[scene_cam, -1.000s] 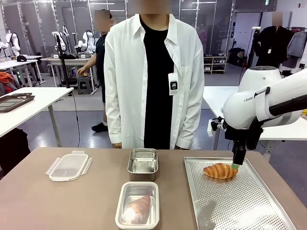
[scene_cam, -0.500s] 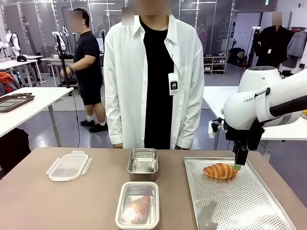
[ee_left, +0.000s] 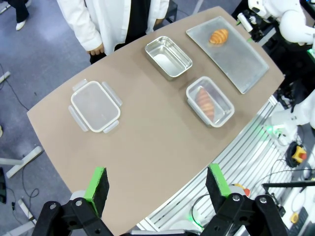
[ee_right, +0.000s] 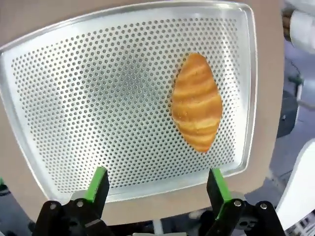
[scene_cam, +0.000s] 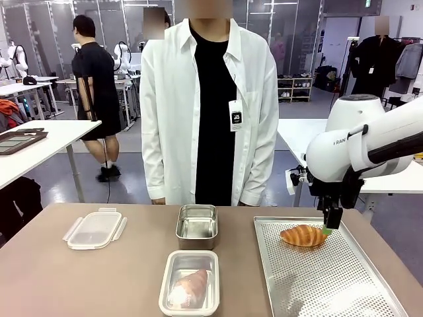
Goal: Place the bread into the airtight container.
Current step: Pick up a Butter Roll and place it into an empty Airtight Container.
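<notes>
R pincer (ee_right: 157, 177): jaws wide open, nothing held; hung over tray's far right part, tip just by croissant's right end.
Croissant (scene_cam: 303, 235): lay on perforated tray (scene_cam: 330, 277), toward far end, not gripped.
L pincer (ee_left: 157, 179): open, empty, high above table (ee_left: 147, 147).
Steel container (scene_cam: 197, 226): table centre, lidless, empty.
Near container (scene_cam: 190, 290): just in front of steel one, lidded, held a pale bread-like piece.
Clip lid (scene_cam: 94, 228): flat on robot's left side, apart from both.
Person (scene_cam: 211, 112): stood at far side, arms down.
</notes>
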{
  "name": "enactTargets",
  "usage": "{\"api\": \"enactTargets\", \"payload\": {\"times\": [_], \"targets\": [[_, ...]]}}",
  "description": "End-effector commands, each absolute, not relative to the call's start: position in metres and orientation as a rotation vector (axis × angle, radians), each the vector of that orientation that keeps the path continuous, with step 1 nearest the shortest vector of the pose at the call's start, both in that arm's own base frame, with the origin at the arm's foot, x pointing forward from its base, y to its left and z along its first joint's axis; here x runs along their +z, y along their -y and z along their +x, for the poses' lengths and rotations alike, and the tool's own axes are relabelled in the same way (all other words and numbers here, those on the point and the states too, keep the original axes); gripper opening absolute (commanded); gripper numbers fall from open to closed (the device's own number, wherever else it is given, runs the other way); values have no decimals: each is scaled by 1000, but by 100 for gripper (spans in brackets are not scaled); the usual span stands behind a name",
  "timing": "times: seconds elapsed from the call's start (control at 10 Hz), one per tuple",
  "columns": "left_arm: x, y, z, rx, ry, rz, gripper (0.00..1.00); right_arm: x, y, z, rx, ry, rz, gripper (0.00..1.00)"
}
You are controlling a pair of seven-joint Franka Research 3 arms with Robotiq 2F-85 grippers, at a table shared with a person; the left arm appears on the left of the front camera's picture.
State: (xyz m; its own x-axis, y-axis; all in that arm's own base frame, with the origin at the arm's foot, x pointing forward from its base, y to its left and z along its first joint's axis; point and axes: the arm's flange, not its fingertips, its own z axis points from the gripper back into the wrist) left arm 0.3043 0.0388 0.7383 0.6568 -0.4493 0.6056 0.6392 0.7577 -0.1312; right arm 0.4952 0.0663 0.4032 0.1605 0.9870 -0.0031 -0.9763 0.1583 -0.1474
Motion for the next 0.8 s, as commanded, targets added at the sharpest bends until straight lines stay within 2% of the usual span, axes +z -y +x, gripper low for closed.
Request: {"api": "enactTargets", "payload": {"times": [0.0,0.7], "targets": [[739,-39,304,-655,582,-355,100,387,-68,519,1506,96,-128,100],[739,-39,304,-655,582,-355,100,353,-75,565,1537,107,-107,100]]}}
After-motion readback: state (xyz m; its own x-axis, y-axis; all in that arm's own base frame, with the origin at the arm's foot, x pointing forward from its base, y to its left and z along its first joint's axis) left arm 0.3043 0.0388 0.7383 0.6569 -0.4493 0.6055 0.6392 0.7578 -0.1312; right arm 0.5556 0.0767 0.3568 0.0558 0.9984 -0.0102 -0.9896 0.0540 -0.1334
